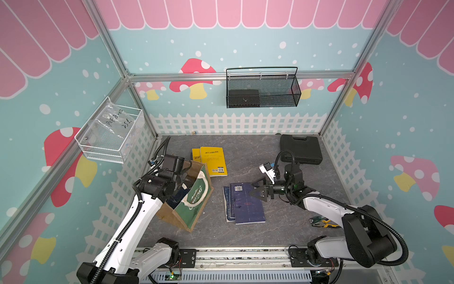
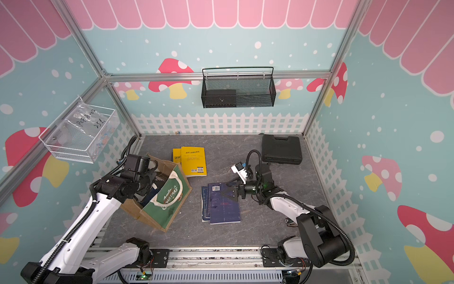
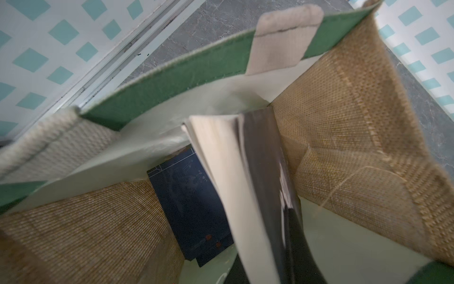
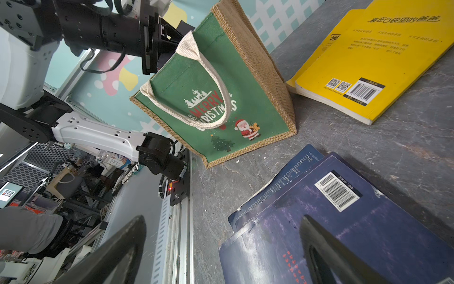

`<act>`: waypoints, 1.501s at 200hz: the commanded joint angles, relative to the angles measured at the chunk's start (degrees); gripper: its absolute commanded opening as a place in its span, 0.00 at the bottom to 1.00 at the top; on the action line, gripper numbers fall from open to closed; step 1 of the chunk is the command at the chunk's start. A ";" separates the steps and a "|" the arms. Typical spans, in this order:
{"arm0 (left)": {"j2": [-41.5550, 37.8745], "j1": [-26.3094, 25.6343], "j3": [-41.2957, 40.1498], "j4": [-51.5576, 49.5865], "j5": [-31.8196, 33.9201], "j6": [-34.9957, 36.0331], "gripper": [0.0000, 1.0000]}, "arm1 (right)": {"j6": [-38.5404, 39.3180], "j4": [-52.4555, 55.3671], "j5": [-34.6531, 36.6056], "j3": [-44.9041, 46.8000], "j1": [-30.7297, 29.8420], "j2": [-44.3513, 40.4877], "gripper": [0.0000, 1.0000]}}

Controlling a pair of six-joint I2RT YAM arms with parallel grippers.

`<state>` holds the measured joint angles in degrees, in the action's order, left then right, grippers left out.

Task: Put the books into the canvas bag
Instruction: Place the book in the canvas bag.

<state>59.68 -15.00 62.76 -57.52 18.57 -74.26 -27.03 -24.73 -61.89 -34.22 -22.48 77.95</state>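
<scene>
Nearest you, at the front left, your left arm (image 1: 137, 221) reaches over the canvas bag (image 1: 194, 209), and its wrist hides the left jaws in both top views. Your left wrist view settles it: the left jaws are pinched nearly closed on a thin black-covered book (image 3: 245, 196), held edge-on inside the bag's open mouth, with one dark finger (image 3: 302, 258) against the glossy cover. Below it, a navy book (image 3: 191, 204) lies at the bottom of the bag. The bag stands on the left of the grey bench (image 1: 245, 157), its green Christmas panel facing the middle and a white handle draped over that panel.

Just beyond the bag, toward the back wall, two yellow books (image 1: 212, 159) lie flat and overlapping. At the centre you have a fanned stack of navy books (image 1: 245, 209), barcode up.

Your right arm (image 1: 319, 204) brings the right jaws over that stack's back right corner. They are spread wide and hold nothing. In the right wrist view one fingertip (image 4: 331, 250) is above the top navy cover; it does not touch.

Further right, a black plastic case (image 1: 301, 150) sits in the back corner, and pliers (image 1: 324, 222) lie beside the right arm.
</scene>
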 commanded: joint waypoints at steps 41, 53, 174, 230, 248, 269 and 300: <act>-4.67 0.41 -7.01 7.77 0.86 -5.07 0.03 | 1.37 1.09 -0.20 -0.30 0.51 1.05 0.99; -4.49 0.41 -7.13 7.92 0.77 -4.62 0.09 | 1.36 1.09 -0.21 -0.32 0.50 1.36 0.99; -1.78 0.41 -5.16 6.12 -0.64 -1.73 0.90 | 1.02 1.27 1.57 -0.63 0.51 1.89 0.99; 2.65 0.41 1.52 -2.96 1.44 1.32 0.99 | 1.36 2.80 2.79 -3.19 0.73 4.16 0.99; 4.39 0.39 5.27 -6.99 1.60 2.73 0.99 | 1.27 2.78 3.37 -3.97 0.92 5.09 0.99; 7.04 0.43 10.65 -12.36 1.68 5.07 0.99 | 1.38 4.65 6.51 -5.50 1.12 6.77 0.99; 10.58 0.33 15.47 -17.63 1.65 7.85 0.99 | 3.20 10.77 14.40 -8.78 1.10 9.97 1.00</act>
<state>68.51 -14.94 74.96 -68.47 18.59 -69.36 -26.33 -19.14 -54.11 -40.51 -21.69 85.78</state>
